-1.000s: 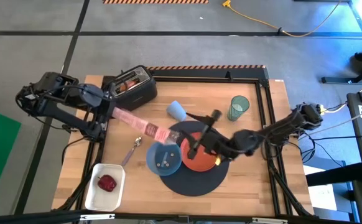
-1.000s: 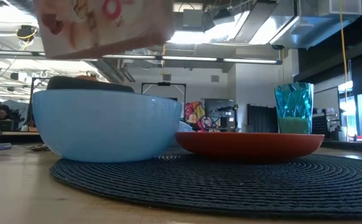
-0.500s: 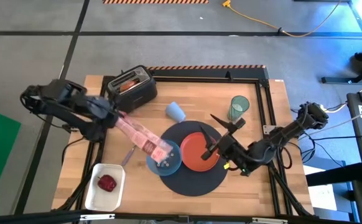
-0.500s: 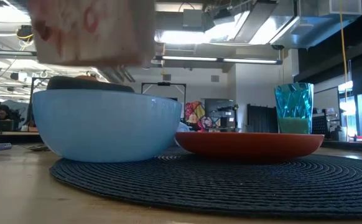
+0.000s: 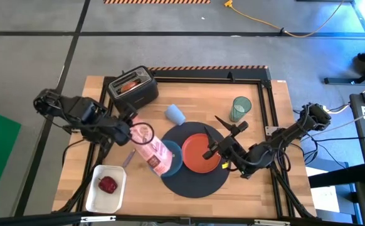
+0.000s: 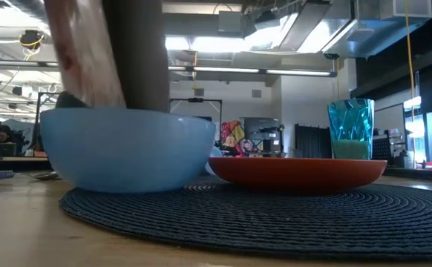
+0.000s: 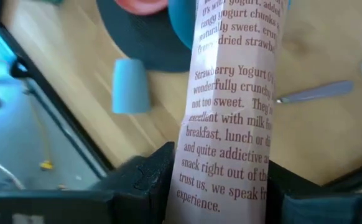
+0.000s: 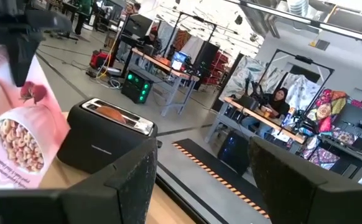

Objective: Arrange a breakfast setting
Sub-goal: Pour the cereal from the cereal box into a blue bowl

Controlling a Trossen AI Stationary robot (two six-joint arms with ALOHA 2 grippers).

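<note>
Gripping the light, crushable cereal box point(image 5: 151, 149) by its broad faces, my left gripper point(image 5: 125, 129) tipped it over the blue bowl point(image 5: 172, 164).

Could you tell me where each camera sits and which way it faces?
High view: overhead, straight down on the table; both arms show, left tool holding the cereal box, right tool.
Low view: at tabletop height, level across mat, bowl, plate, cup.
Left wrist view: over the box onto spoon and small blue cup; own fingers show.
Right wrist view: toward toaster and room; own fingers show.
Shared: high and left wrist views both show the box.
</note>
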